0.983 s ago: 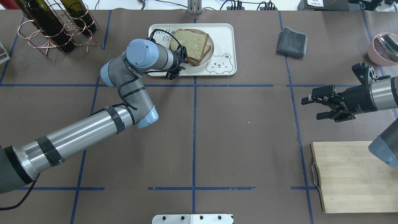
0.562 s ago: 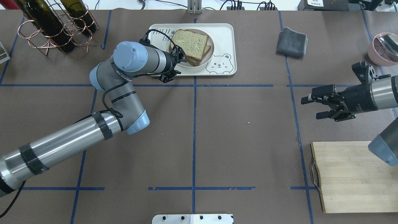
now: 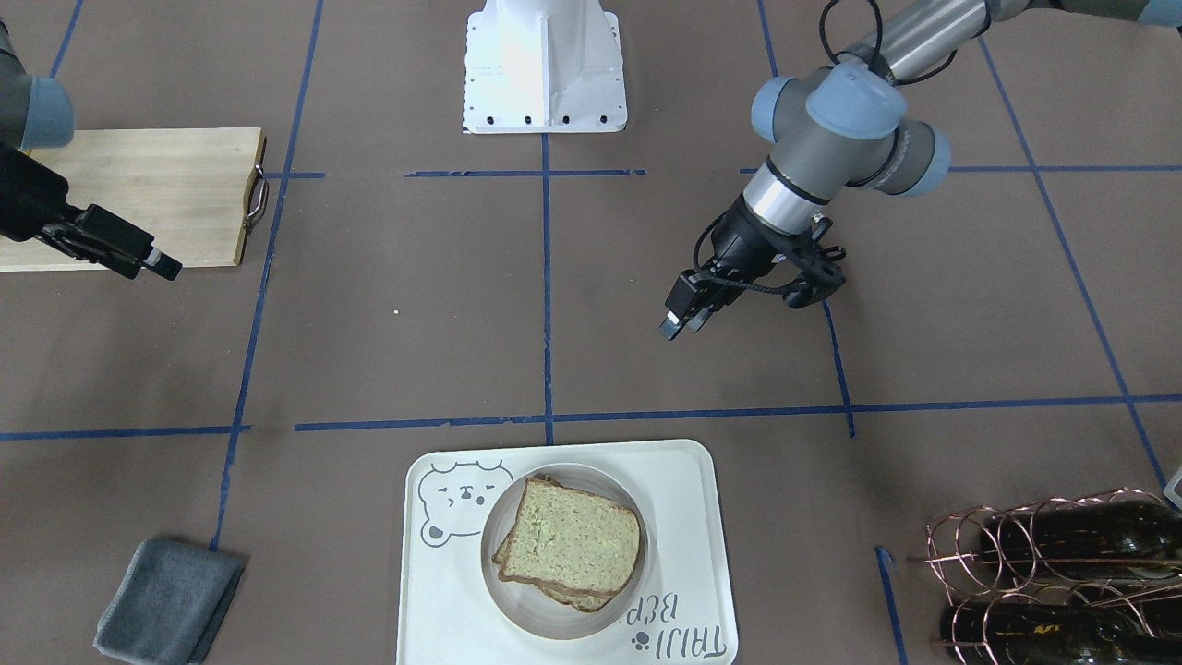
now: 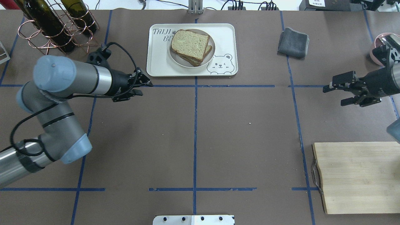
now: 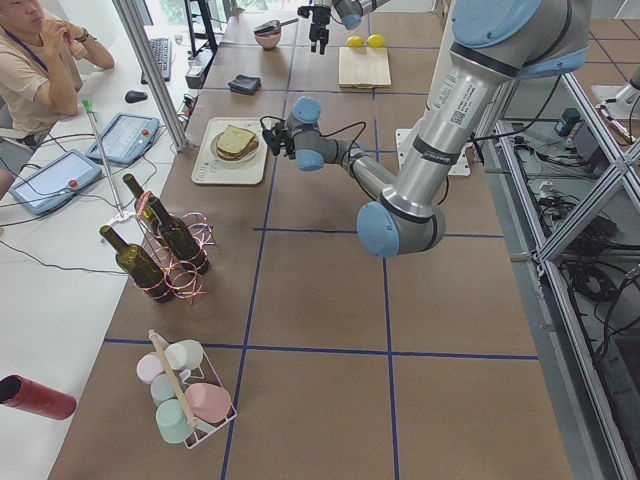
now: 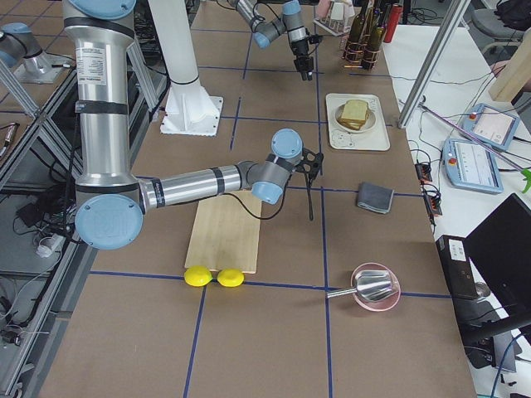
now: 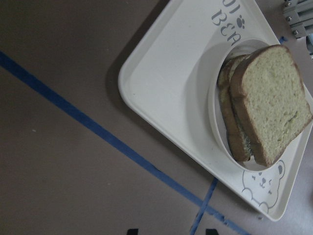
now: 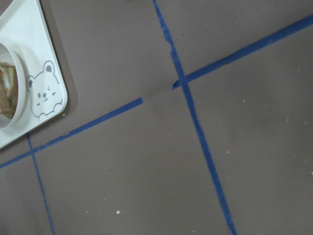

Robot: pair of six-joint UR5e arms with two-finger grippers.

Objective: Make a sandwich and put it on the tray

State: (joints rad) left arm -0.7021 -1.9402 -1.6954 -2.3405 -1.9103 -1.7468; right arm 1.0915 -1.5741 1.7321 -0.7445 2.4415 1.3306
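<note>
The sandwich (image 4: 190, 45) is two bread slices stacked on a round cream dish (image 4: 180, 62). The dish sits on the cream bear tray (image 4: 159, 62) at the table's far middle. The egg is hidden between the slices. My left gripper (image 4: 143, 87) is open and empty, just off the tray's near-left corner and above the mat. The left wrist view shows the sandwich (image 7: 269, 103) and tray (image 7: 166, 83) ahead of it. My right gripper (image 4: 333, 96) is open and empty, far right of the tray. In the front view the sandwich (image 3: 572, 540) lies well clear of the left gripper (image 3: 679, 319).
A grey folded cloth (image 4: 293, 38) lies right of the tray. A copper rack with wine bottles (image 4: 53, 28) stands at the far left. A wooden cutting board (image 4: 356, 178) lies near right, two lemons (image 6: 216, 276) beside it. A pink bowl with a spoon (image 4: 386, 48) is far right.
My left arm has pulled back from the dish, off the tray, to the left and toward the robot. My right gripper has moved right and slightly farther away. The sandwich has not moved.
</note>
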